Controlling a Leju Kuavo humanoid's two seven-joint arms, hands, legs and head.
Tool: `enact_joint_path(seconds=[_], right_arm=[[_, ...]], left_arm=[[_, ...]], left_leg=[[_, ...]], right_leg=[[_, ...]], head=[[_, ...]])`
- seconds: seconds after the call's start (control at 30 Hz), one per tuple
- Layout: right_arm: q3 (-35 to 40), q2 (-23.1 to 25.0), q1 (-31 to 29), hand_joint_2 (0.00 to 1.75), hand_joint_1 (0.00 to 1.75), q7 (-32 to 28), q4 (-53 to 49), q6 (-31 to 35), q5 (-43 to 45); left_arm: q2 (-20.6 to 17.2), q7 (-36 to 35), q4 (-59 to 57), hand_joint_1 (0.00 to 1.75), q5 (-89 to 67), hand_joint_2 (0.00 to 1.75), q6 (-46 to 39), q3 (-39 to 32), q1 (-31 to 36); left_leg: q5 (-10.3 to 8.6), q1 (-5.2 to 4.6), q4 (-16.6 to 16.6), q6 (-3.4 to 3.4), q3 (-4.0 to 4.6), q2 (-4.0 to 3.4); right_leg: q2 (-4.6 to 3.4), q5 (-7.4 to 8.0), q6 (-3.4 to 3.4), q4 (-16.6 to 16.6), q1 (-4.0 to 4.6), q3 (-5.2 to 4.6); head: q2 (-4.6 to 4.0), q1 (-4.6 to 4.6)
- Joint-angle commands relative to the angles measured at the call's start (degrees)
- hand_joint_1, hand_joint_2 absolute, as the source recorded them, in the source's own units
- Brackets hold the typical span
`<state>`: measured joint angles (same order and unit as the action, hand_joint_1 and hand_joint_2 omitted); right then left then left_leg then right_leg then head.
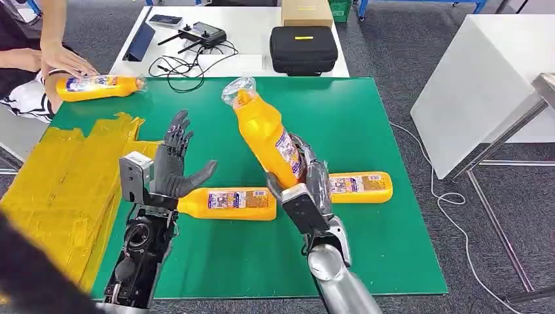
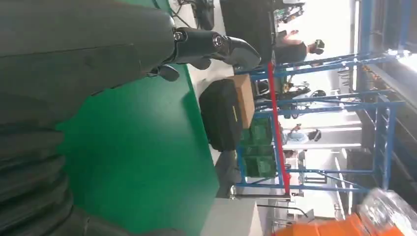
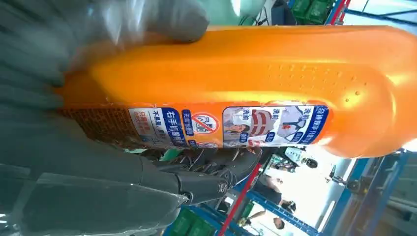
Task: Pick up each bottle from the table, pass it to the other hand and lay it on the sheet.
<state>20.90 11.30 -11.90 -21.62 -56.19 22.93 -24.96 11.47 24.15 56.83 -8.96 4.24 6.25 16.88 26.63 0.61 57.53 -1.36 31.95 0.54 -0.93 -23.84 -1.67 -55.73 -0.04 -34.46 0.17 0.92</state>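
Right robot hand (image 1: 307, 186) clamped around a bottle (image 1: 265, 131), lifted and tilted over the green tabletop (image 1: 366, 118). Left robot hand (image 1: 171, 160) spread, holding nothing, near the yellow sheet (image 1: 59, 183). Handover not yet done. Nothing laid on the sheet; two bottles (image 1: 229, 203) left lying near.

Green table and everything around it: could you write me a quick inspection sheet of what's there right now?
Surface: green table, with a yellow sheet over its left side.
Job's things: four orange bottles; the held bottle is off the table, tilted; two lying bottles; a far bottle under a person's hand.
Clutter: black case, cardboard box, remote controller on the white table behind.
Hands: right hand grips the held bottle; left hand spread, holding nothing.
Cables: black cable behind; white cable on the floor.
Surroundings: white table to the right, blue racks.
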Motion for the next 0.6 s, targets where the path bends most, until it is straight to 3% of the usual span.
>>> enact_joint_path(seconds=[0.03, 0.17, 0.23, 0.6], right_arm=[[6.24, 0.0, -2.79, 1.75, 1.75, -1.1, 4.38, -3.01, -3.27], [13.72, 0.28, -2.58, 1.75, 1.75, -1.09, 5.07, -3.97, -10.21], [14.44, 0.66, -2.46, 1.75, 1.75, -0.82, 5.52, -3.28, -11.1], [16.06, 0.99, -3.81, 1.75, 1.75, -0.22, 8.68, -2.74, -12.99]], left_arm=[[-1.68, 0.23, -2.47, 0.0, 2.03, 1.75, 1.17, 3.49, 2.18], [-1.74, 0.41, -4.37, 0.0, 5.21, 1.75, 2.57, 2.65, 3.11], [-1.74, 0.46, -4.68, 0.0, 5.73, 1.75, 2.93, 2.44, 3.23], [-1.62, 0.46, -4.95, 0.0, 9.36, 1.75, 6.8, 1.77, 3.03]], left_leg=[[0.08, 0.0, -0.09, 0.03, -0.29, -0.13], [0.16, -0.01, -0.16, 0.06, -0.54, -0.21], [0.04, 0.01, -0.07, 0.03, -0.16, -0.1], [0.03, 0.0, -0.08, 0.01, -0.16, -0.04]], right_leg=[[-0.02, -0.05, 0.0, 0.06, 0.02, 0.24], [-0.04, -0.15, 0.04, 0.06, 0.01, 0.43], [-0.01, -0.03, 0.02, 0.04, 0.02, 0.1], [0.07, -0.05, 0.0, 0.06, 0.02, 0.11]], head=[[0.0, 0.0], [0.0, 0.0], [0.0, 0.0], [0.0, 0.0]])
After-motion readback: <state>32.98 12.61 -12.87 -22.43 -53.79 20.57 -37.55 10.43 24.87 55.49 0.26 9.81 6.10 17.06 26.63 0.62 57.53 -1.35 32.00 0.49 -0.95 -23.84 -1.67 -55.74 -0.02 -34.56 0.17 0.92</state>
